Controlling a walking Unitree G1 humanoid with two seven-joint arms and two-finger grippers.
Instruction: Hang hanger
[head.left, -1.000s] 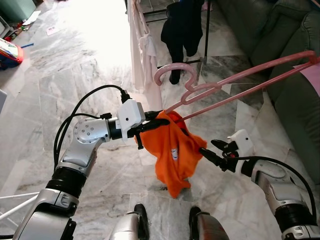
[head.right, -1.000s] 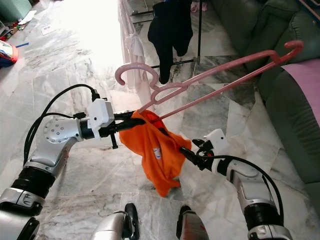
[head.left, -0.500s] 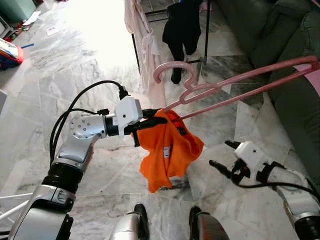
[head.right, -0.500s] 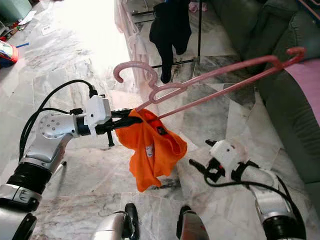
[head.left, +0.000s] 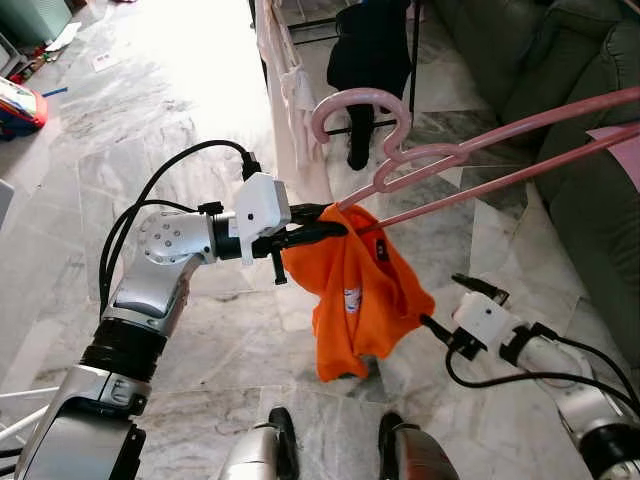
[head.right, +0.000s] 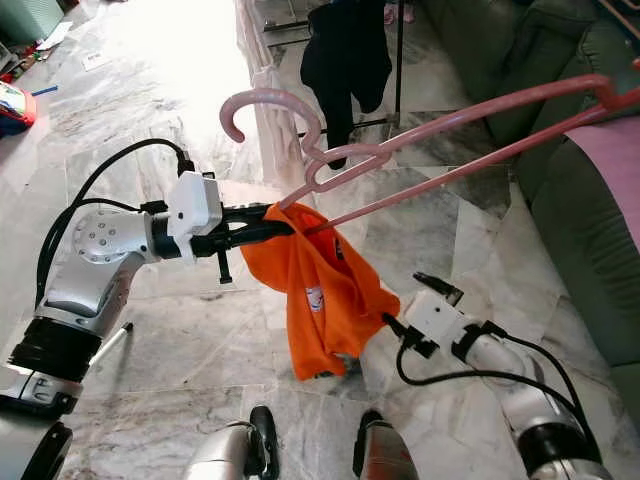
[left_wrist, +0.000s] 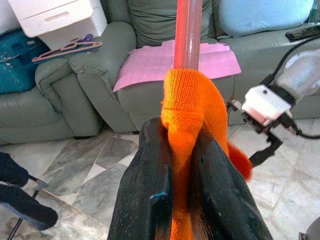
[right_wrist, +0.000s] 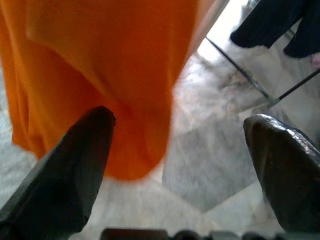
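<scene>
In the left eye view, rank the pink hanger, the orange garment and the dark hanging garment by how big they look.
1. pink hanger, longest, partly cropped.
2. orange garment.
3. dark hanging garment, farther away and cropped, so true size is unsure.

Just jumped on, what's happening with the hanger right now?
The left tool is clamped on the orange garment where it drapes over the pink hanger, holding both up in front of the clothes rack. The right tool is open beside the garment's lower edge, gripping nothing. The hanger is not yet on the rack.
</scene>
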